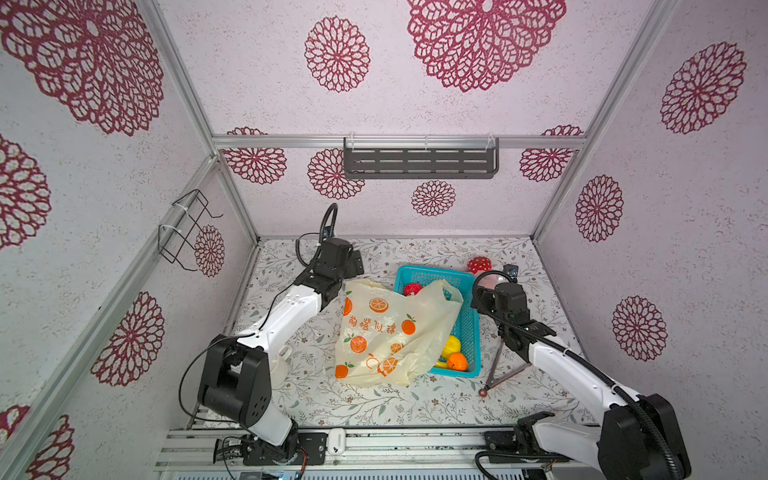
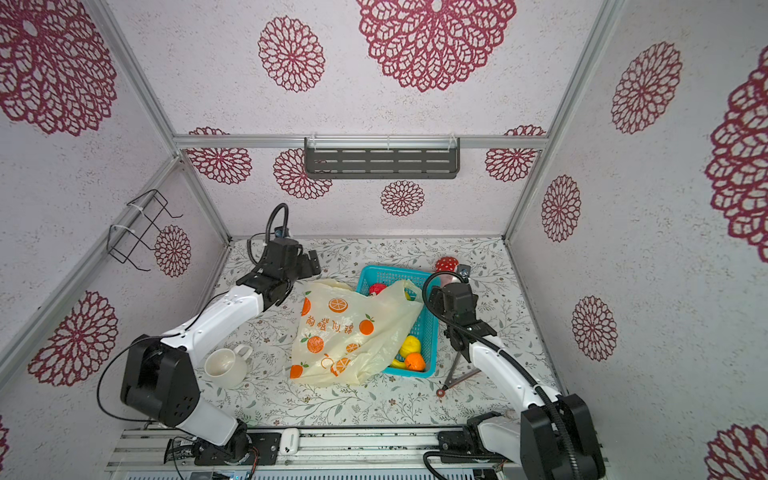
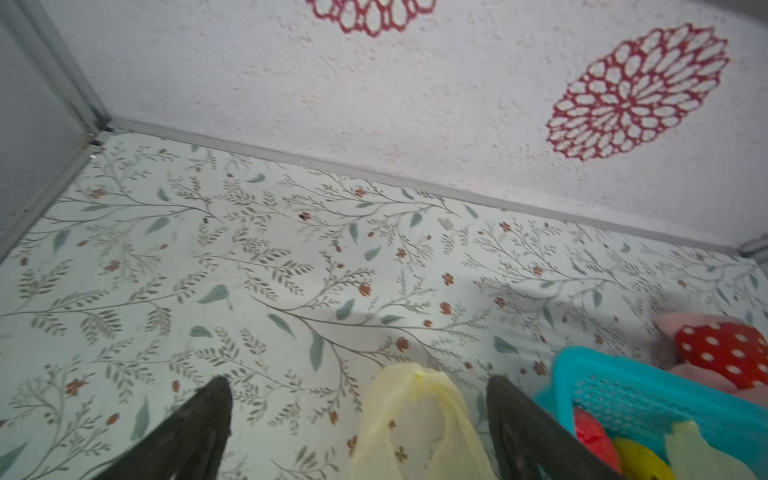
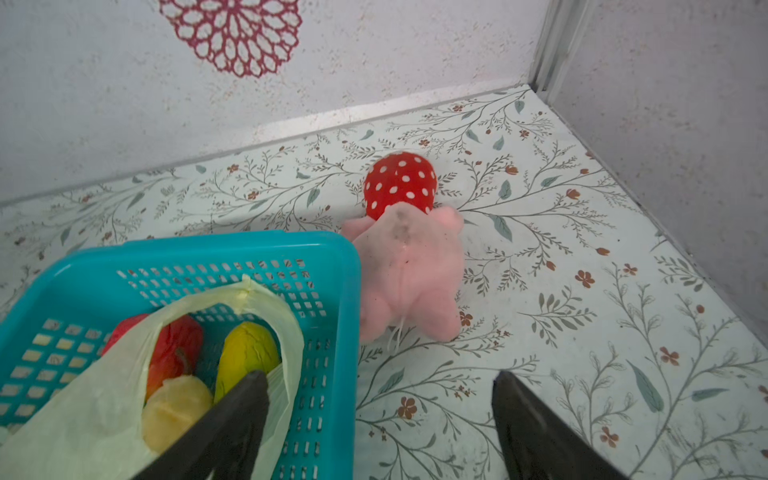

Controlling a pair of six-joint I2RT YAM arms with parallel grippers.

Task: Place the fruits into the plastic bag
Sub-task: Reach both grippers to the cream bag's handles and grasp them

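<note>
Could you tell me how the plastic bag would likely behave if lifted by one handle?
The plastic bag looks thin and crumpled, so it is probably floppy and light. Draped over the basket, it may snag or sag shut.

One plastic bag, one teal basket. Six pieces show inside it: one red apple, one orange, one lemon, one banana, one yellow oblong, one pale round piece. One white mug at the bag's 8 o'clock. One pink plush toy with a red dotted part, one pair of tongs.
</note>
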